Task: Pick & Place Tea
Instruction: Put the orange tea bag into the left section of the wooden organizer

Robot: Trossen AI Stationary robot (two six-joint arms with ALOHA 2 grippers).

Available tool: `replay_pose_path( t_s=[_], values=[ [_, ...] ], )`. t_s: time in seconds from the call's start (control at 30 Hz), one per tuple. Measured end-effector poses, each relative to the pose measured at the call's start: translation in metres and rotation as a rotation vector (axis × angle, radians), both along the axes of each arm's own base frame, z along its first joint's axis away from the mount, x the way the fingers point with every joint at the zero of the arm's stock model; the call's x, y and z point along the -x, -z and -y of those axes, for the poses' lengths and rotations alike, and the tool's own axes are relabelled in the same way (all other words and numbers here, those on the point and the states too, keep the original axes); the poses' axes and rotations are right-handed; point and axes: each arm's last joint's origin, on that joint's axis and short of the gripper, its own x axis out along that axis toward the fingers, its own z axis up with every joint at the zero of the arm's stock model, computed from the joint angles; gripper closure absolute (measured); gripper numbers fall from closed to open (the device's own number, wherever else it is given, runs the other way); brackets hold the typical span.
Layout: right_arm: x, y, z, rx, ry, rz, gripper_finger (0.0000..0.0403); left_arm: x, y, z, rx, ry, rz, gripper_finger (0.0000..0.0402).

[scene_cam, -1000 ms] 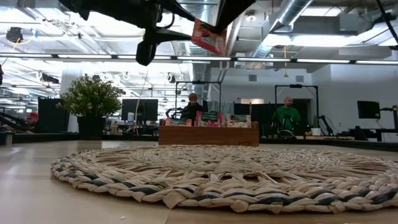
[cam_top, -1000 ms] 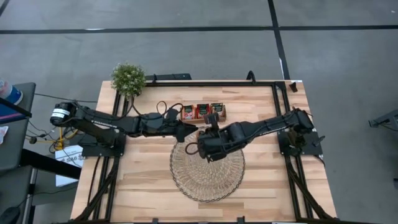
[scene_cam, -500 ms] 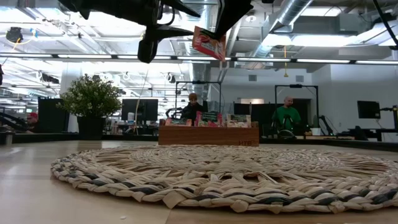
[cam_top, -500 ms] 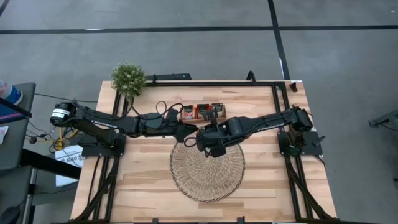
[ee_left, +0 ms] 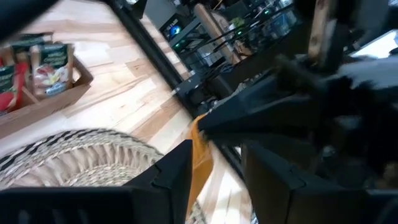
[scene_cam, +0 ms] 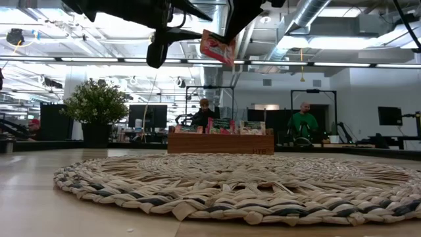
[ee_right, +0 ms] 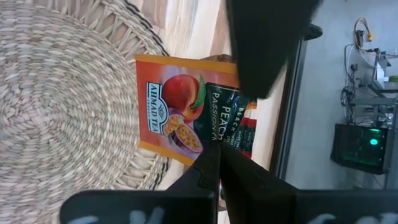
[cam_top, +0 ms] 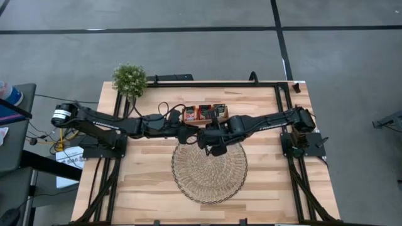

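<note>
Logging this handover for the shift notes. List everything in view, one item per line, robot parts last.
held tea sachet: one, orange with dark green band, in the air above the mat's far edge
tea sachets in tray: several, red-orange and green, standing upright
wooden tray: one, brown, beyond the mat
woven mat: one, round, pale, table centre
potted plant: one, green, far left corner
table: one, light wood
people: two, in the room behind
left gripper: open around the sachet's edge
right gripper: shut on the sachet

Table [cam_top: 151,182]: light wood planks, carrying everything.
Woven mat [cam_top: 209,176]: lying centrally, nearer the front edge.
Wooden tray [cam_top: 205,113]: sitting toward the back edge.
Potted plant [cam_top: 129,80]: standing at the back-left corner.
</note>
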Motion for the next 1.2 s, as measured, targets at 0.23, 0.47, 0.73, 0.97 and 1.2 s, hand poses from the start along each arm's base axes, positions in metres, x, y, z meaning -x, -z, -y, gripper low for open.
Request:
replay_pose_path(
  t_s=[0.23, 0.47, 0.73, 0.97, 1.2],
  values=[
    [-0.001, 0.0, 0.004, -0.001, 0.011, 0.002, 0.0403, -0.002, 0.005, 0.0, -0.001, -0.002, -0.022, 0.0314],
    [-0.001, 0.0, 0.004, -0.002, 0.011, 0.005, 0.0403, -0.002, 0.004, -0.001, -0.007, -0.026, -0.018, 0.0358],
    [-0.003, -0.001, 0.004, -0.006, 0.011, 0.024, 0.0403, -0.002, 0.004, -0.001, -0.043, -0.034, -0.024, 0.04],
    [-0.002, -0.001, 0.002, -0.005, 0.005, 0.025, 0.0403, -0.002, 0.004, -0.002, -0.065, -0.063, -0.03, 0.0401],
    [-0.001, -0.001, -0.006, -0.006, -0.015, 0.025, 0.0403, 0.0, 0.011, -0.003, -0.084, -0.117, -0.106, 0.0401]
  ],
)
